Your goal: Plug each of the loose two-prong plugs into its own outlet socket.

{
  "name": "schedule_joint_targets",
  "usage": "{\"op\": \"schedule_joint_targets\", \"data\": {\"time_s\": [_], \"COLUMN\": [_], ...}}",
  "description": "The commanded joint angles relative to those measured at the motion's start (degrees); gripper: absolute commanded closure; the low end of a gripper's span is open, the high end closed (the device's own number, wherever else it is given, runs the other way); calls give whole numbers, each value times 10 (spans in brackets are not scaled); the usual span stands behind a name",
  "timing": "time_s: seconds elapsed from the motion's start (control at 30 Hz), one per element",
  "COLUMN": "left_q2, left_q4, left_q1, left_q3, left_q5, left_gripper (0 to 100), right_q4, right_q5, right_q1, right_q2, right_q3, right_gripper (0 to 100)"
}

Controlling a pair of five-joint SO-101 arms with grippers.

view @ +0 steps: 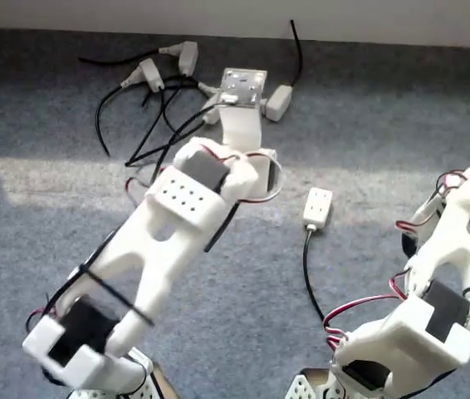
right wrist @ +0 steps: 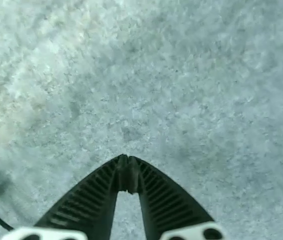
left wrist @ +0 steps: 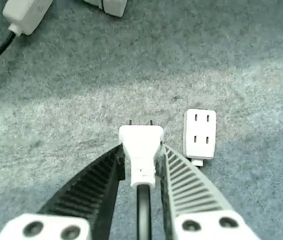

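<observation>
Two pincers are hovering over the grey tabletop (left wrist: pixel 231 60). The left pincer (left wrist: pixel 142 151) is pinching a white two-prong plug (left wrist: pixel 140 137) by its body, prongs pointing ahead, just beside the outlet socket (left wrist: pixel 200 133). The right pincer (right wrist: pixel 128 167) is hanging pressed together, holding nothing.

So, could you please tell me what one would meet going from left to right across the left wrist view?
White connector on a black cable → two-prong plug → outlet socket block.
</observation>
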Motion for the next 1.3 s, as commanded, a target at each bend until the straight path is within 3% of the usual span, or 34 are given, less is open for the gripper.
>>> {"op": "schedule_joint_targets", "data": {"time_s": [0.0,0.23,0.43,0.57,1.07,1.27], "left_q2": [158,388,553,622,655,657], "left_q4": [98,222,269,295,345,345], "left_q1": [11,67,84,85,142,129], "left_q3": [-276,-597,-805,-891,-931,-930], "left_q5": [53,103,102,102,105,105], "left_gripper": [993,993,993,993,993,993], "right_q4": [-68,-182,-190,-189,-190,-190], "right_q5": [-63,-123,-120,-120,-120,-120], "right_q1": [-11,-32,-98,-105,-109,-109], "right_q2": [-7,-7,-7,-7,-7,-7], "right_q3": [45,133,143,143,144,144], "right_gripper": [990,990,990,990,990,990]}}
